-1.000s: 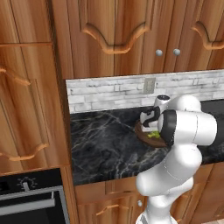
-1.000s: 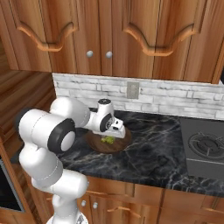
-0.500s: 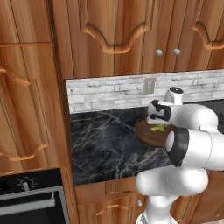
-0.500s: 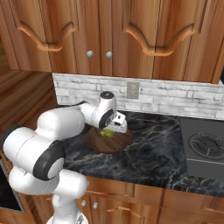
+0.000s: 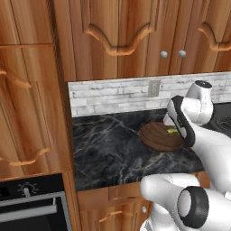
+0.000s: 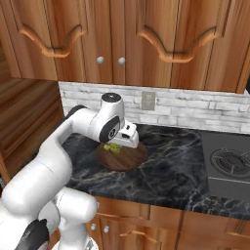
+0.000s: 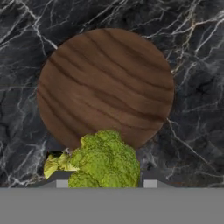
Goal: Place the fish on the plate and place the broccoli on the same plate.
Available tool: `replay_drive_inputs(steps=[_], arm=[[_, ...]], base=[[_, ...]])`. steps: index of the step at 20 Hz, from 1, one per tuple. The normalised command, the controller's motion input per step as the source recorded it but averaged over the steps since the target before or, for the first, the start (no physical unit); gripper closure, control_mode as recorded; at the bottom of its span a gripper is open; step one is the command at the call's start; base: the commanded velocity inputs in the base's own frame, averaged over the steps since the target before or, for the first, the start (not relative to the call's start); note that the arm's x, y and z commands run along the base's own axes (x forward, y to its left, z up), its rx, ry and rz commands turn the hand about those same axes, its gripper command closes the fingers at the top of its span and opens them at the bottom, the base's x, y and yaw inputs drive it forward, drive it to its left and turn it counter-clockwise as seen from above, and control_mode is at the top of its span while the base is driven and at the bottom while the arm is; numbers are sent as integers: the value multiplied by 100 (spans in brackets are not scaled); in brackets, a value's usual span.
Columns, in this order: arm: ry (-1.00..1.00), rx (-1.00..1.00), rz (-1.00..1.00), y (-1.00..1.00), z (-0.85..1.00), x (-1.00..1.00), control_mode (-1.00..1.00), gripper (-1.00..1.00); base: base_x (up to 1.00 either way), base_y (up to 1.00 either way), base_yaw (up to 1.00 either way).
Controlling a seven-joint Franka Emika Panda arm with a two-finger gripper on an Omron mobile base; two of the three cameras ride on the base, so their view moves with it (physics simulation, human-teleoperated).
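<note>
Since a second ago your arm has swung further across the counter: the white hand that sat over the back of the plate (image 6: 122, 156) now hangs at its far right side in the left base view, and the broccoli (image 7: 105, 159) has travelled with it. You can see in the hand view that the gripper (image 7: 103, 186) is open wide around the broccoli, which fills the lower middle of that frame between the two light finger pads, with a smaller yellow-green floret poking out at lower left. It is carried above the plate's rim, not yet resting on the wood.

As for progress, your plate is bare: its dark brown grained face takes up the centre of the hand view with nothing lying on it. So neither item looks delivered. I judge the broccoli placement to be close, needing only a lowering and release; the fish has yet to be fetched.

Your work surface is a black marble counter (image 5: 108, 149) with pale veins, backed by a strip of grey-white brick tile (image 6: 195, 110) holding a wall socket (image 6: 148, 100). Wooden cabinets (image 6: 117, 39) with carved fronts and small round knobs run along the top. A stove burner (image 6: 232, 163) sits at the right edge of the right base view, and an oven (image 5: 31, 203) at the lower left of the left base view.
</note>
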Motion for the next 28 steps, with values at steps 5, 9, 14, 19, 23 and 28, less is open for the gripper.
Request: replay_drive_inputs(steps=[5, 9, 14, 19, 23, 28], arm=[[0, -1, -6, 0, 15, -94, -100, 100], [0, -12, -13, 1, 17, -40, -100, 100], [2, -18, -14, 3, 1, -2, -100, 100], [2, -2, -7, -8, -5, 0, -100, 100], [0, 0, 0, 0, 0, 0, -100, 100], [0, 0, 0, -2, 0, 0, 100, 100]], base=[[0, 0, 0], [0, 0, 0], [0, 0, 0], [0, 0, 0], [0, 0, 0], [0, -20, 0]])
